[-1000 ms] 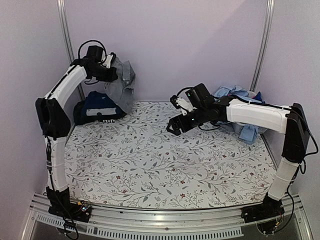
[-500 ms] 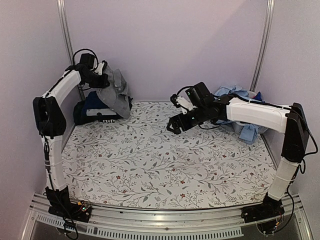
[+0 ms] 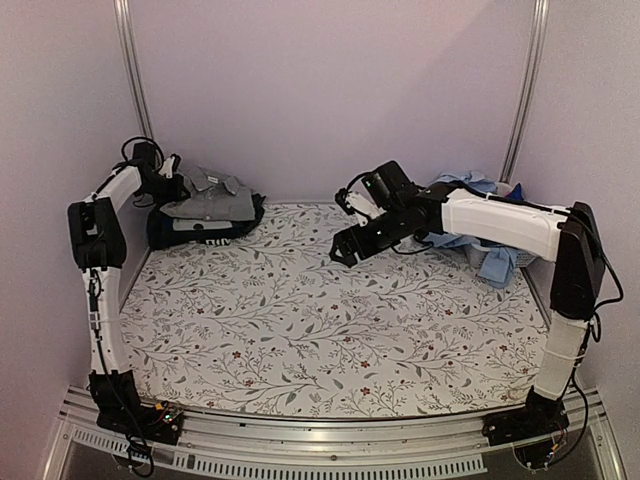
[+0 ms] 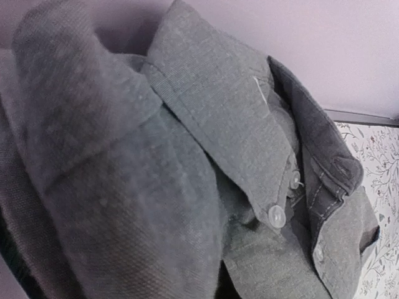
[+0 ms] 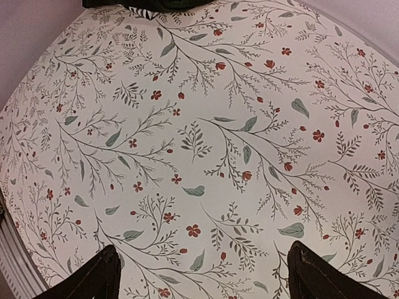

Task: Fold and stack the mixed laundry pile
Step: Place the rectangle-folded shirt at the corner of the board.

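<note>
You're on the stacking step: the left end effector (image 3: pixel 163 186) is clamped on the grey collared shirt (image 3: pixel 212 198), which lies atop the navy T-shirts (image 3: pixel 190 227) at the far-left corner of the table (image 3: pixel 300 330). Next, let go. Then send the right end effector (image 3: pixel 343 252), fingers apart and empty, to the light blue shirts (image 3: pixel 497 265) at the far right.

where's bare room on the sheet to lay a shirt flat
The sheet is bare across its middle and near half, from the near edge up to the open right gripper. Crowded: far left corner, grey shirt on the navy stack; far right corner, the blue pile.
</note>
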Robot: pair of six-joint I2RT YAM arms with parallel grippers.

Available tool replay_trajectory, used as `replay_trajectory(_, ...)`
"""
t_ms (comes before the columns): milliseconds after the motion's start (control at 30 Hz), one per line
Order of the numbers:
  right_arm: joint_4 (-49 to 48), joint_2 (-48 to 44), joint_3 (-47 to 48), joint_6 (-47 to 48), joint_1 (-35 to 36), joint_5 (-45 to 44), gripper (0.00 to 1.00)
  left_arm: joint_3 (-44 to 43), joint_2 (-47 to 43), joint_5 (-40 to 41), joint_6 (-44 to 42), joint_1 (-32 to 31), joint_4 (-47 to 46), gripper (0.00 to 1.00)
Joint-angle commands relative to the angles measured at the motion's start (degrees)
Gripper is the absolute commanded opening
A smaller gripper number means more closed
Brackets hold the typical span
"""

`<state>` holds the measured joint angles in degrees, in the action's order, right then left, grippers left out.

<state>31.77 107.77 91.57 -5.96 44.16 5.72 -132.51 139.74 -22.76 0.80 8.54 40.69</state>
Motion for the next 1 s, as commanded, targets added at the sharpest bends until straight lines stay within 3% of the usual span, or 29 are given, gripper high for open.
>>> replay_trajectory(0,2.94,2.10,3.59,0.50,-0.30,-0.70,0.92,-3.87,1.49,-2.81,-0.71,2.32,-2.72,0.00)
replay_trajectory(400,4.40,4.72,6.63,-0.09,-0.30,0.86,0.92,-3.16,3.46,-5.19,-4.56,5.55,-2.12,0.06)
replay_trajectory(533,4.91,4.93,6.95,0.24,-0.30,1.18,0.92,-4.29,4.56,-3.76,-3.92,5.60,-2.75,0.26)
replay_trajectory(733,5.02,4.10,5.85,0.33,-0.30,1.14,0.94,-3.50,-1.25,6.63,-2.26,4.49,-2.89,0.57)
replay_trajectory(833,4.20,3.61,4.73,0.33,-0.30,1.27,0.94,0.46,-6.84,10.73,1.70,3.70,-2.60,0.63)
replay_trajectory(967,2.61,2.77,2.67,0.55,-0.30,1.82,0.95,10.78,-14.20,9.99,9.34,3.50,-1.51,0.68)
